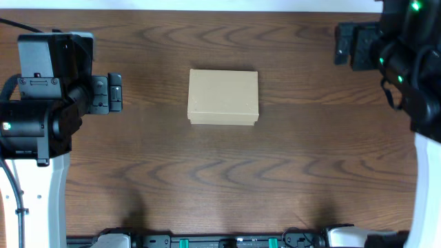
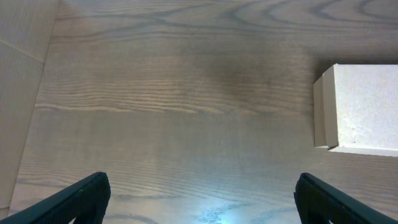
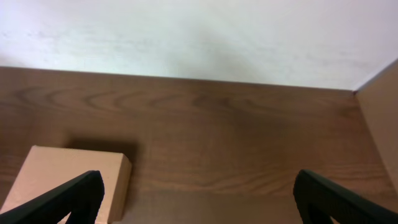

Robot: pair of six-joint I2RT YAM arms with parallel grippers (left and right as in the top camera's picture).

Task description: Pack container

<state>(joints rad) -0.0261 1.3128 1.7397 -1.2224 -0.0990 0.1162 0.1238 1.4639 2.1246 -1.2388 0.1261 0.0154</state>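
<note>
Left gripper [image 1: 114, 92] stands wide, with nothing between its jaws. In its wrist view the two dark fingers [image 2: 78, 199] show at the bottom corners, and only bare wood grain lies between them. It sits at the left side of the table [image 1: 289, 172], about level with the box and turned toward it, but well apart from it.

Right gripper [image 3: 199, 202] is just as wide and holds nothing. From overhead it sits at the far right corner of the table, further from the box than the left one. Between its fingertips the wrist view shows bare table running back to a pale wall [image 3: 186, 37].

The box [image 1: 223, 97] lies flat near the middle of the table, slightly toward the far edge, between the two arms and touching neither. It is plain tan cardboard with its lid down, and the near side shows a thin lip along the edge. In the left wrist view it sits at the right edge of the picture, ahead of the fingers and off to the right. In the right wrist view it lies at the lower left, and one finger covers part of its near corner. A tan panel [image 3: 380, 124] stands along the table's right side.
</note>
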